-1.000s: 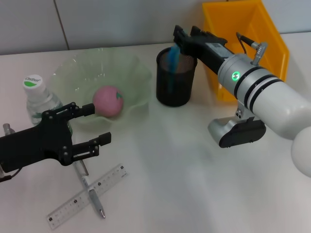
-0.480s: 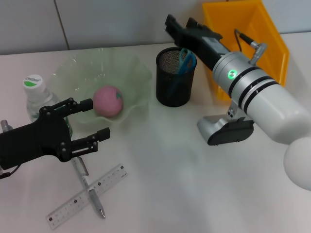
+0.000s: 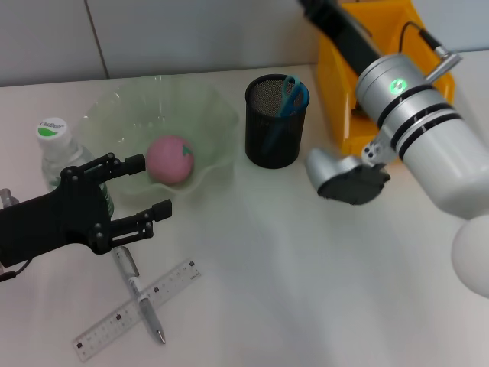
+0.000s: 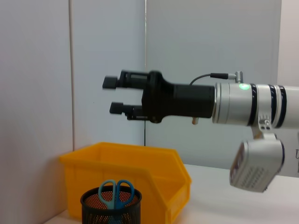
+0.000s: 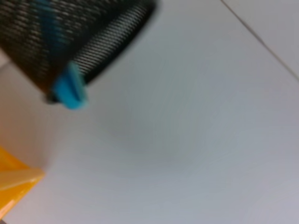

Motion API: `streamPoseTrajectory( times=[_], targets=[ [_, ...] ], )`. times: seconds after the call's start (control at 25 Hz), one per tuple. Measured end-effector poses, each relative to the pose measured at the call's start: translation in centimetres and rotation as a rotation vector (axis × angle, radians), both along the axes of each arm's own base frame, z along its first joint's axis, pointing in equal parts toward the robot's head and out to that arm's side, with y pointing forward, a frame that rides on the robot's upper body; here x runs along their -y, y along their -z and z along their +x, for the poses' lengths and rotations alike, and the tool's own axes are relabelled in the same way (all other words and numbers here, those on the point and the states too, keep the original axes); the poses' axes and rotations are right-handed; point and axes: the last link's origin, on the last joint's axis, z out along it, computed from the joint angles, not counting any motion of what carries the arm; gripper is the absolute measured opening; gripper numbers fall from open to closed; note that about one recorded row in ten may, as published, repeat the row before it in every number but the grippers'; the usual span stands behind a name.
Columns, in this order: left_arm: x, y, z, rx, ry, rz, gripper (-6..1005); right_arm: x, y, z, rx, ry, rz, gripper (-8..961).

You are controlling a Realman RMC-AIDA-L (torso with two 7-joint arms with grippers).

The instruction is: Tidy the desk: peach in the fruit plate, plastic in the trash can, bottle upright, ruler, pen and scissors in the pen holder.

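Observation:
The pink peach (image 3: 170, 159) lies in the green glass fruit plate (image 3: 210, 115). The bottle (image 3: 55, 149) stands upright at the far left. My left gripper (image 3: 147, 187) hovers open and empty beside it, over the top end of the pen (image 3: 138, 293), which lies across the clear ruler (image 3: 137, 309). Blue scissors (image 3: 293, 93) stand in the black mesh pen holder (image 3: 276, 130). My right gripper (image 4: 113, 95) is raised high over the yellow trash can (image 3: 382, 69), open and empty; its fingers are out of the head view. No plastic waste is in view.
The table's back edge meets a grey wall just behind the plate and holder. The right arm's thick silver forearm (image 3: 428, 130) hangs over the table's right side. White table (image 3: 290, 275) spreads across the front.
The right gripper let go of the scissors, which now rest in the pen holder, then rose and pulled back toward the yellow can. The left gripper rose slightly.

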Motion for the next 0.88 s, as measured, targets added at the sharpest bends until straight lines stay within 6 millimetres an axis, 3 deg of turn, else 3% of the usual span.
streamPoseTrajectory(
  times=[0.12,0.2,0.24,0.28,0.32,0.4,0.48,0.52,0.56,0.72,0.76,0.88],
  targets=[
    [0.0,0.0,0.0,-0.001,0.003,0.001,770,-0.7,-2.2,-0.3,-0.258,0.005,0.046,704],
    [0.1,0.0,0.0,-0.001,0.003,0.001,770,-0.9,-2.8,-0.4,-0.323,0.004,0.058,702],
    [0.1,0.0,0.0,0.0,0.004,0.001,769,-1.3,-4.4,-0.7,-0.486,-0.006,0.075,702],
    [0.1,0.0,0.0,0.0,0.004,0.001,769,-1.3,-4.4,-0.7,-0.486,-0.006,0.075,701],
    [0.1,0.0,0.0,0.0,0.004,0.001,769,-1.6,-6.1,-0.9,-0.662,-0.024,0.084,700],
    [0.1,0.0,0.0,0.001,0.002,0.0,768,-1.8,-7.0,-1.0,-0.745,-0.033,0.086,699],
    [0.1,0.0,0.0,0.004,-0.001,0.0,768,-2.1,-8.7,-1.0,-0.939,-0.053,0.081,699],
    [0.0,-0.1,0.0,0.011,-0.004,0.002,767,-2.3,-9.9,-1.0,-1.142,-0.065,0.046,699],
    [0.0,-0.1,0.0,0.011,-0.004,0.002,767,-2.3,-9.9,-1.0,-1.142,-0.065,0.046,698],
    [0.0,-0.2,0.1,0.022,-0.014,0.0,766,-3.0,-10.1,-1.6,-1.545,-0.047,-0.132,698],
    [0.0,-0.3,0.1,0.024,-0.015,0.0,766,-3.0,-10.1,-1.6,-1.545,-0.047,-0.132,698],
    [0.0,-0.2,0.1,0.031,-0.017,0.004,765,-3.7,-9.2,-2.7,-1.788,0.037,-0.306,697]
  ],
)
